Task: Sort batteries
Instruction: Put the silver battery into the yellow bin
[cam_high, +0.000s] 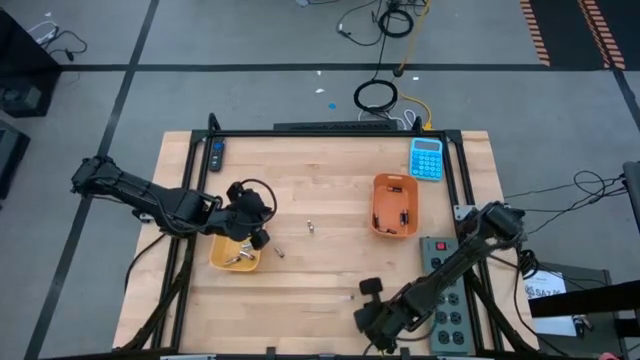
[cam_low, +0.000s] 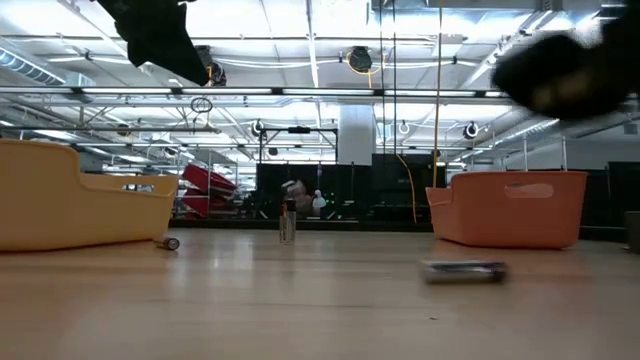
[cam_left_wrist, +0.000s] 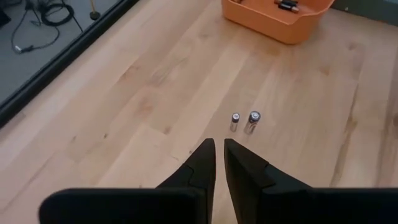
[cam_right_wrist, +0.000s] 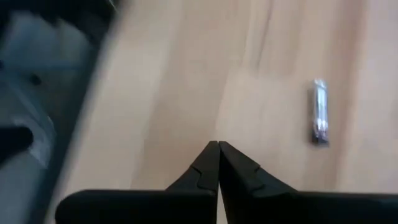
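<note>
1. Hovering above the yellow tray (cam_high: 236, 257), at the tray's edge that faces the table middle, the left gripper (cam_high: 262, 238) has its two fingers (cam_left_wrist: 202, 163) almost pressed together, with only a thin gap between them, and nothing is between them.
2. Inside the yellow tray a few silvery batteries (cam_high: 238, 258) lie together.
3. One battery (cam_low: 167, 242) lies on the wood just beside the yellow tray, on the side toward the table middle.
4. Two small batteries (cam_left_wrist: 244, 121) stand upright side by side on the wooden table (cam_high: 320, 290), between the yellow tray and the orange tray (cam_high: 395, 205), nearer to the yellow one.
5. The orange tray stands well apart from the yellow tray, on the right arm's side, and dark batteries (cam_high: 403, 217) lie inside it.
6. The right gripper (cam_high: 366, 288) is far from the yellow tray, over the front part of the table near the grey power strip (cam_high: 450, 300); its fingers (cam_right_wrist: 208, 163) are pressed fully together and they hold nothing.
7. One longer battery (cam_right_wrist: 319, 112) lies flat on the bare wood near the right gripper, not touching it.
8. A blue calculator (cam_high: 427, 158) lies beyond the orange tray, at the far edge of the table.
</note>
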